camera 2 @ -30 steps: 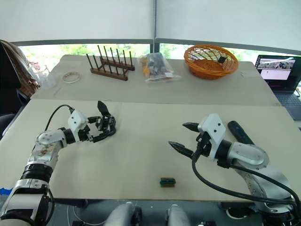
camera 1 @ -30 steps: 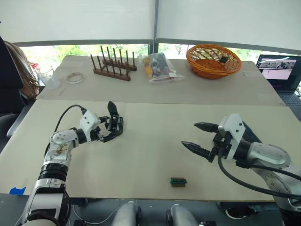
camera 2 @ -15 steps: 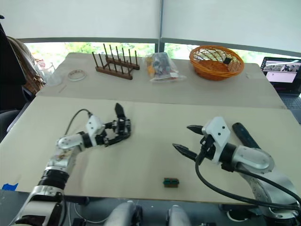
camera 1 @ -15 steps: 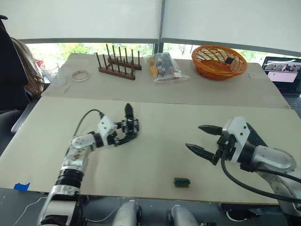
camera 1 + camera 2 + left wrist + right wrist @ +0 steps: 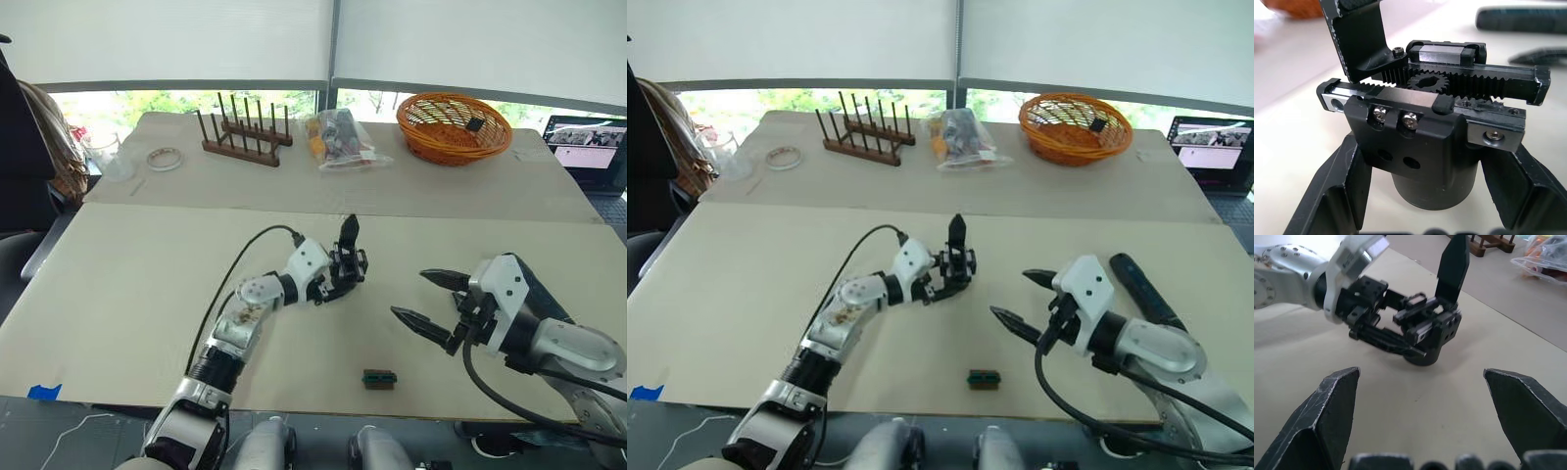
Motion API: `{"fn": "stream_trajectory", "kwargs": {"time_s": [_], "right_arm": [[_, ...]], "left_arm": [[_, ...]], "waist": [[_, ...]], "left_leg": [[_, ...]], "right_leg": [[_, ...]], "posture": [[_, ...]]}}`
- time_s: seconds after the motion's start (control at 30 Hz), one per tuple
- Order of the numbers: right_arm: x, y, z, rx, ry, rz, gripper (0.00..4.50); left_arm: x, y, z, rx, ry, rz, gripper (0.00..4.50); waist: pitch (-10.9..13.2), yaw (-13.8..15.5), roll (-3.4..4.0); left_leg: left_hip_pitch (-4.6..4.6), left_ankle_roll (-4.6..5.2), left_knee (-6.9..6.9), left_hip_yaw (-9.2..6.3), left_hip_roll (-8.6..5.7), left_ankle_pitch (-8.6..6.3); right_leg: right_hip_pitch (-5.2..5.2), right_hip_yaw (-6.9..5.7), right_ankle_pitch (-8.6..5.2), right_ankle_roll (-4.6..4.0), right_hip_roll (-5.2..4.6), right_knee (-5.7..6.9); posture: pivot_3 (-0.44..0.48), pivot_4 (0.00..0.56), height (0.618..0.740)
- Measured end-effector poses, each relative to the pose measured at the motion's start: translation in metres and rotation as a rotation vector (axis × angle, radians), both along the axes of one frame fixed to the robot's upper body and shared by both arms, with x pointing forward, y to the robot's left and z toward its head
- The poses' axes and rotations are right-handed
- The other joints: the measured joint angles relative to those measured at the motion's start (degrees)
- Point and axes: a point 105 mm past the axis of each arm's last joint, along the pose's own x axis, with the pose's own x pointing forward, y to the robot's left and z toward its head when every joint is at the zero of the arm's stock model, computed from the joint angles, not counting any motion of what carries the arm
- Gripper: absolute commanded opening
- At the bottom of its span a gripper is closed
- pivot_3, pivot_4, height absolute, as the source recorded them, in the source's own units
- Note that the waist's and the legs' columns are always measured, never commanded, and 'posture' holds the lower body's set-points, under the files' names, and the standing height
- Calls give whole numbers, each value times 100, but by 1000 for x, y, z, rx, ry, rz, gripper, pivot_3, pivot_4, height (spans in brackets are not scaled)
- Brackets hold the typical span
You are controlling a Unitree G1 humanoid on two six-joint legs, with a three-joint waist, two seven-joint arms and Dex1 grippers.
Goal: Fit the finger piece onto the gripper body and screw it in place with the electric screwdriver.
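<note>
I am holding the gripper body (image 5: 343, 266) in the middle of the near table (image 5: 127, 284), its round base down at the surface and its one pointed finger standing straight up. In the left wrist view its rack teeth, pinion and two screw heads are facing the camera, so I judge the open side is being presented for the missing piece. My left gripper (image 5: 333, 279) is clamped on the body from both sides, low around the base; I read that as setting it down after carrying it across the table, just before letting go.

My right gripper (image 5: 431, 302) is hovering well to the right of it, fingers spread wide and holding nothing, pointing toward the body as its wrist view shows. The electric screwdriver (image 5: 1141, 289) is lying on the table just behind my right arm, not yet picked up. I cannot make out the finger piece anywhere for certain.

A small green-and-black block (image 5: 376, 378) is sitting near the front edge, apart from everything. The orange basket (image 5: 455, 127), wooden rack (image 5: 243, 135) and plastic bag (image 5: 343, 142) are standing on the far table.
</note>
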Motion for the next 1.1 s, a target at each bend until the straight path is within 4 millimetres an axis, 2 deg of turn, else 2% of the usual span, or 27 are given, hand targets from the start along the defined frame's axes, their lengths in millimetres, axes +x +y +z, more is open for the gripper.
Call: {"fn": "stream_trajectory", "kwargs": {"time_s": [0.07, 0.1, 0.17, 0.37, 0.6, 0.73, 0.87, 1.0, 1.1], "right_arm": [[0, -1, -2, 1, 7, -13, 4500], [0, -2, -2, 1, 8, -15, 4500], [-1, -3, -3, -1, 10, -27, 4500], [0, -7, -1, -2, -2, -53, 4500], [1, -6, -2, 6, -1, -58, 4500], [2, -5, -1, 7, -6, -54, 4500], [3, -5, 1, 5, -11, -48, 4500], [3, -12, 8, -22, 1, -49, 4500], [2, -20, 21, -75, 25, -49, 4500]], "left_arm": [[-1, -1, -1, 11, -17, -6, 2778], [-2, 0, -1, 17, -28, -10, 3827], [-4, 2, -3, 19, -41, -19, 4478], [-11, 8, 7, -51, -40, -104, 4478], [-16, 28, 27, -20, -66, -240, 4478], [-11, 54, 46, 55, -103, -263, 4478], [-9, 71, 48, 117, -107, -259, 4478], [-19, 96, 54, 157, -77, -311, 4478], [-37, 108, 76, 139, -2, -389, 4478]], "waist": [[0, -2, 0], [0, -5, 0], [0, -9, 0], [0, -22, 0], [0, -28, 1], [0, -65, 2], [0, -75, 2], [1, -100, 4], [9, -102, 10]], "left_leg": [[3, 1, 0, 0, -2, 0], [5, 1, 0, 0, -2, 0], [5, 1, 0, 0, -2, 0], [6, 0, 0, 0, -1, 0], [6, 1, 1, 0, -3, 1], [9, 0, 0, 0, -3, 1], [9, 1, 0, 0, -6, 1], [8, 1, 0, 0, -5, 1], [7, 0, 2, -1, -2, 1]], "right_leg": [[1, 1, 0, 0, -3, -4], [1, 2, 0, 0, -3, -4], [1, 2, 0, 0, -5, -4], [1, 2, 0, 0, -6, -3], [2, -1, -1, 0, -4, -3], [2, -1, -1, 1, 0, -2], [2, -1, -3, 3, 0, 0], [2, -1, -3, 4, -1, 1], [5, -5, -4, 5, -4, 0]], "posture": [[0, 150, 740], [0, 150, 740], [0, 150, 740], [0, 150, 740], [0, 150, 740], [0, 150, 740], [0, 150, 740], [0, 150, 740], [0, 150, 740]]}}
